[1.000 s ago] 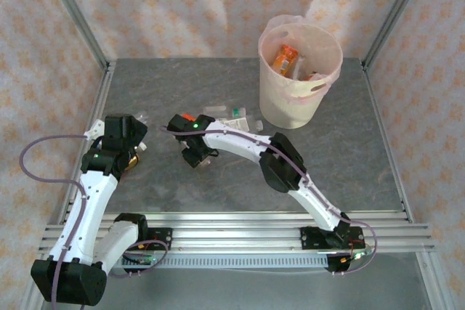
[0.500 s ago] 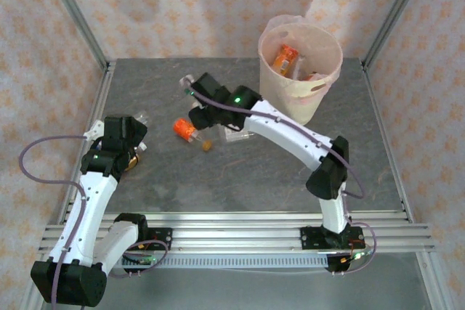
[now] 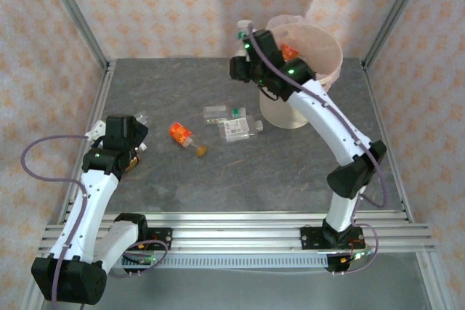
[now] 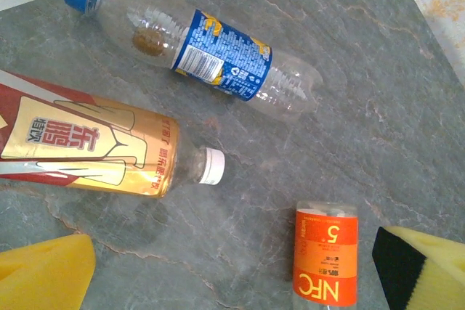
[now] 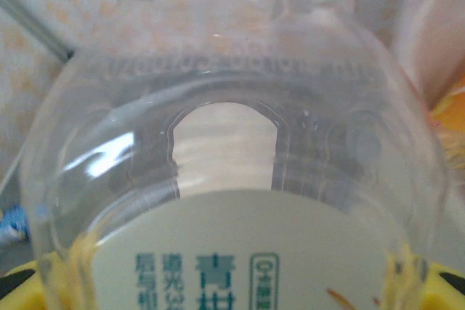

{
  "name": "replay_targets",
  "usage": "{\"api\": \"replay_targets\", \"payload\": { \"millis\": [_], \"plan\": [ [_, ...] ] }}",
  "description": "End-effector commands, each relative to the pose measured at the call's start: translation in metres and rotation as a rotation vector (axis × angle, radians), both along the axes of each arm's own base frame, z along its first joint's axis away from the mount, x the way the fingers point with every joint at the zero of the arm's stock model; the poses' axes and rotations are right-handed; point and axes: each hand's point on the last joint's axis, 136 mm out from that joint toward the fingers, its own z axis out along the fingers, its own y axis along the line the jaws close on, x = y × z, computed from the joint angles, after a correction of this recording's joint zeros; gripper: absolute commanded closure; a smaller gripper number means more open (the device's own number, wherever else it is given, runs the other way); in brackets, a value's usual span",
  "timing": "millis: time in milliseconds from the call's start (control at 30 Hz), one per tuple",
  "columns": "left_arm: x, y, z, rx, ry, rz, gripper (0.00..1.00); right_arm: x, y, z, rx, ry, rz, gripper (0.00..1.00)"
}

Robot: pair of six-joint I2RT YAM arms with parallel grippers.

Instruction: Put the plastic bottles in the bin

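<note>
- Fingers (image 4: 43,274) of the left gripper (image 4: 232,274) stand spread wide and grip nothing; the gripper hangs low over the left side of the table.
- Right gripper (image 3: 249,49) fingers (image 5: 445,290) pinch a clear bottle (image 5: 232,179) with a green cap and a white label; the gripper is raised just beside the left rim of the bin (image 3: 276,110).
- Bin: stands at the far right of the tabletop (image 3: 218,179); lined with a thin pinkish bag; an orange-labelled item lies inside.
- Below the left gripper: a blue-labelled bottle (image 4: 211,52), a red-and-gold bottle (image 4: 109,150) and an orange NFC bottle (image 4: 325,263) lie flat, apart from one another.
- Mid-table: an orange bottle (image 3: 182,135) and two clear bottles (image 3: 240,128) lie on their sides.
- Surface: grey, stone-veined; aluminium rails (image 3: 232,226) run along the near edge.
- Enclosure: walls (image 3: 182,12) papered cream with an orange floral repeat; aluminium posts (image 3: 74,9) stand at the far corners.
</note>
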Motion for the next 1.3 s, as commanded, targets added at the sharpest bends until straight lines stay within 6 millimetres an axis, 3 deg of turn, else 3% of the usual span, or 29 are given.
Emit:
{"api": "replay_targets", "payload": {
  "millis": [0,200,467,600,867,1100,1267],
  "plan": [
    [0.000,0.002,-0.004,-0.001,0.009,0.005,0.00,0.013,-0.034,0.052,0.139,-0.105,-0.116,0.73],
    [0.001,0.000,-0.006,-0.007,0.014,-0.004,0.00,0.047,-0.085,0.050,0.211,-0.104,-0.273,0.73],
    [0.008,-0.009,-0.010,-0.048,0.011,-0.043,0.00,0.093,-0.129,0.016,0.334,-0.012,-0.403,0.73],
    [0.013,-0.017,-0.016,-0.078,0.022,-0.076,0.00,0.106,-0.128,-0.003,0.375,0.042,-0.404,0.70],
    [0.024,-0.032,-0.025,-0.141,0.021,-0.141,0.00,0.110,-0.116,-0.032,0.375,0.128,-0.369,0.51],
    [0.030,-0.043,-0.021,-0.150,0.006,-0.187,0.00,0.101,-0.117,-0.021,0.359,0.114,-0.344,0.26],
    [0.037,-0.057,-0.021,-0.142,0.017,-0.236,0.00,0.091,-0.124,-0.006,0.330,0.086,-0.340,0.19]
  ]
}}
